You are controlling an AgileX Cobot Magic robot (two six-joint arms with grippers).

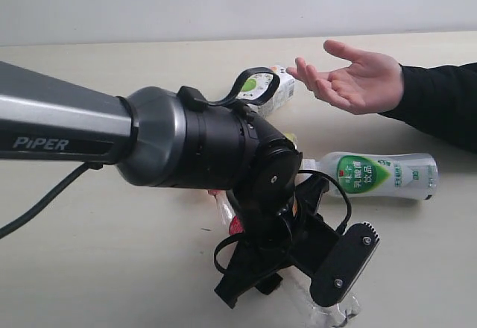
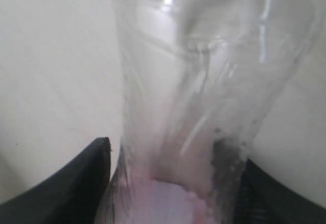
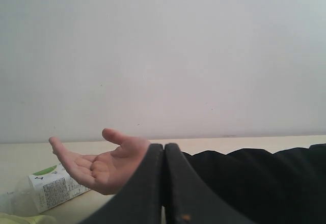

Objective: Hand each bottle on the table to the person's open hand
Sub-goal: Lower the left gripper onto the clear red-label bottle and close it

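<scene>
- Grasp step: clear plastic bottle [image 2: 193, 107], lying well apart from the open hand [image 1: 350, 78], is bracketed by the left gripper [image 1: 287, 291]; clamping cannot be told.
- Right gripper [image 3: 164, 183] is pressed shut, empty.
- A firm squeeze, then carriage to that hand, is called for.

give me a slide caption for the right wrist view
Shut right gripper in front, the person's open hand palm up beyond, white bottle nearby

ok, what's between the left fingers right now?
The clear bottle, running between the left fingers. The left wrist view shows it; whether they touch it isn't clear.
</scene>
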